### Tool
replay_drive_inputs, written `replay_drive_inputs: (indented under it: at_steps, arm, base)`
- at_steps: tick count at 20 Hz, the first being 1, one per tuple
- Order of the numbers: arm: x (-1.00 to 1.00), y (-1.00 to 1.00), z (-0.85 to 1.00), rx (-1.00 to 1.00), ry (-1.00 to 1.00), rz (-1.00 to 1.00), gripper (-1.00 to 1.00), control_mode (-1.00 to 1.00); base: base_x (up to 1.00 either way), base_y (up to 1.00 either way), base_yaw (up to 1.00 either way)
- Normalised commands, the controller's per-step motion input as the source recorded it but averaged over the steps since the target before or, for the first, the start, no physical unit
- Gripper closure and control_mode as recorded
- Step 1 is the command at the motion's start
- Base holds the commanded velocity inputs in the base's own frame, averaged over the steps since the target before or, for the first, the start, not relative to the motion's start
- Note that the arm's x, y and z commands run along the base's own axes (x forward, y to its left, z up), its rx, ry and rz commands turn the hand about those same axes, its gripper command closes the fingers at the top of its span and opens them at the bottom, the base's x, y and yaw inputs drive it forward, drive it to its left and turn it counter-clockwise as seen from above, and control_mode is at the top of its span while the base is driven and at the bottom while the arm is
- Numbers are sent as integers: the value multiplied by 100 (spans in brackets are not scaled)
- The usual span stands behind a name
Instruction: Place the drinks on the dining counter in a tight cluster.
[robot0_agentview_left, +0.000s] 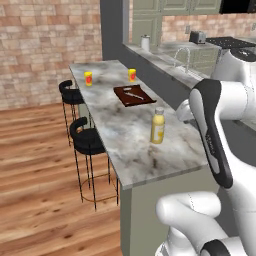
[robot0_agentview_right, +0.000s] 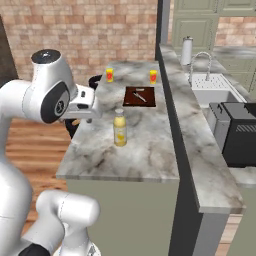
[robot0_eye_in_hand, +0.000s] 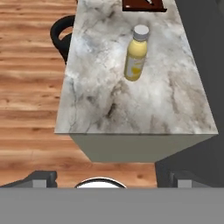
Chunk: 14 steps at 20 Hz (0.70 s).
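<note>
Along the brick-walled room runs the wide grey-white veined marble dining counter (robot0_agentview_left: 125, 135), with a raised grey marble-topped ledge (robot0_agentview_right: 192, 135) along its back edge. Beyond the ledge sits a white sink with a curved metal faucet (robot0_agentview_right: 200, 62). Two black wire-legged bar stools (robot0_agentview_left: 87, 142) stand at the counter's open side on the wooden floor. A dark brown rectangular cutting board (robot0_agentview_left: 134, 95) lies flat near the middle of the counter, with a small utensil on it, too small to identify. The tall yellow bottle with a pale cap (robot0_agentview_left: 158, 126) stands upright on the counter's near half, well apart from the cutting board and clear of all edges; the hand view shows it (robot0_eye_in_hand: 136, 54) alone on bare marble. Two small yellow-orange cups (robot0_agentview_left: 88, 78) stand at the far end, well apart from each other. The gripper (robot0_eye_in_hand: 109, 179) hangs short of the counter's near end, holding nothing; its finger tips stand widely spread at the lower corners of the hand view.
</note>
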Motion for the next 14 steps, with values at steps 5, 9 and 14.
replay_drive_inputs:
  at_steps: [5,9,14]
  arm:
    - [-36,0,5,0,-1,0,-100,-100]
    - [0,0,0,0,0,0,-100,-100]
    - [-8,0,0,0,0,0,-100,-100]
  base:
    - [0,0,0]
    - [0,0,0]
    - [0,0,0]
